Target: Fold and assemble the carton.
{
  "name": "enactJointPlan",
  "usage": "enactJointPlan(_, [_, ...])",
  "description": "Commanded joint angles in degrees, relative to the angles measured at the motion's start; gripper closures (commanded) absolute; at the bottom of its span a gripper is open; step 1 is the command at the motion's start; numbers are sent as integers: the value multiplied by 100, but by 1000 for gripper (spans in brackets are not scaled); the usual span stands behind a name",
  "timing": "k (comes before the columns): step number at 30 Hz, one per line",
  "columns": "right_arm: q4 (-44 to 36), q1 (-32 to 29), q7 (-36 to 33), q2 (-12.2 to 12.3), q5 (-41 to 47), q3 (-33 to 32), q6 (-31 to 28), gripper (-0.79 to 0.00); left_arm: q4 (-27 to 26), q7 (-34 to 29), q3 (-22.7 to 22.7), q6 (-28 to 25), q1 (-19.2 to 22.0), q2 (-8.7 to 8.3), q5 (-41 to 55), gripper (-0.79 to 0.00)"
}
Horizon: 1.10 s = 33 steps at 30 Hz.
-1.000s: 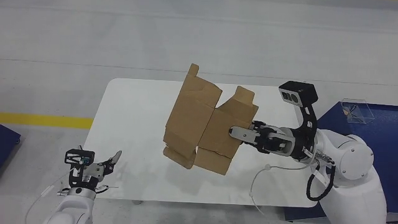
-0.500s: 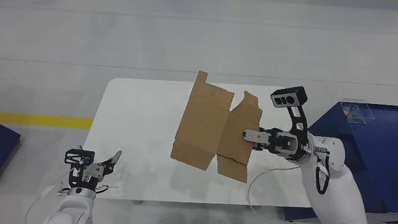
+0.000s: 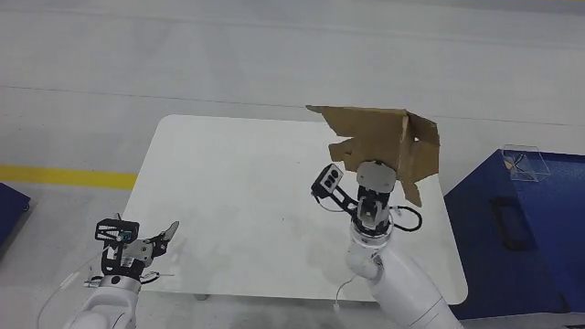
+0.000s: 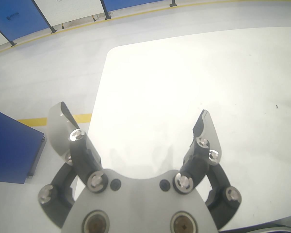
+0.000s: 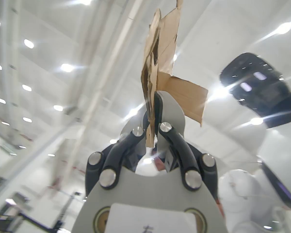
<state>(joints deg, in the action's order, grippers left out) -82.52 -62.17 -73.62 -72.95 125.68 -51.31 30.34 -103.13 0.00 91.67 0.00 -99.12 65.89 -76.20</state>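
Two tools are seen. The right tool [image 5: 152, 109] is clenched on one edge of the brown carton [image 3: 379, 132], which is held raised in the air, clear of the white worktop [image 3: 228, 201], right of centre in the top view. The left tool [image 4: 133, 109] is released, fingers spread wide, and is seen at the worktop's edge, lower left of the top view.
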Motion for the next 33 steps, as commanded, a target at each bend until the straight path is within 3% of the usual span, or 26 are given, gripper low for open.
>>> enactJointPlan(1, [71,55,634,-111,869,383,666,0,0,0,0,0,0,0,0,-785])
enactJointPlan(5, [311,170,1794,-260,2403,777,1573,0,0,0,0,0,0,0,0,-785])
enactJointPlan(9, [342,201,2859,-323,3513,898,1728,0,0,0,0,0,0,0,0,-785])
enactJointPlan(12, [292,182,3150,-332,3494,739,1644,0,0,0,0,0,0,0,0,-785])
enactJointPlan(15, [235,191,2774,-333,2316,391,1335,0,0,0,0,0,0,0,0,-785])
enactJointPlan(20, [-114,235,853,-287,-842,-378,224,0,0,0,0,0,0,0,0,-785])
enactJointPlan(26, [-6,490,-779,-96,-4158,-1500,-2307,0,0,0,0,0,0,0,0,-785])
enactJointPlan(28, [-30,549,-1020,-30,-5162,-1869,-3369,0,0,0,0,0,0,0,0,-785])
enactJointPlan(33, [-188,373,-1012,44,-6648,-2340,-5089,0,0,0,0,0,0,0,0,-785])
